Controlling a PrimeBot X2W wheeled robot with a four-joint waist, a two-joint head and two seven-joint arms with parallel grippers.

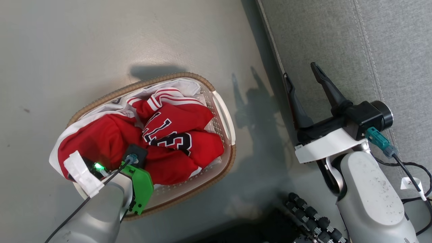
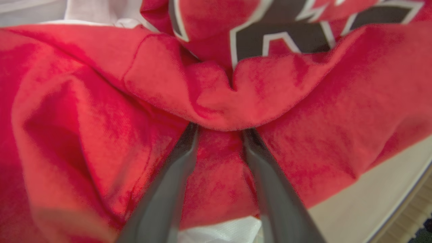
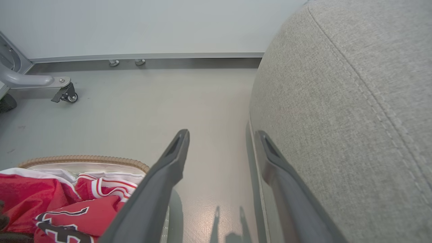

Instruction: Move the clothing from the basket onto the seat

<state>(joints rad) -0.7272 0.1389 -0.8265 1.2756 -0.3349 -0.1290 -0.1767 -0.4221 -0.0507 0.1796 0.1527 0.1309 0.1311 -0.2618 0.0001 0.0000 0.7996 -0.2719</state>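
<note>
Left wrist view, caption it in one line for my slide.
Left end effector pushed into the red clothing, its tips hidden under a fold; basket rim at lower right.

Left gripper [image 2: 219,131], 2 dark fingers [image 2: 168,189] dug into red clothing [image 2: 84,101], tips hidden under a fold; black-white lettering [image 2: 287,37] top, white liner [image 2: 219,233] bottom.

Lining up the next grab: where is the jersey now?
Head view: the jersey lies in the basket on the floor, left of the seat, with the left gripper down among the clothing.
</note>
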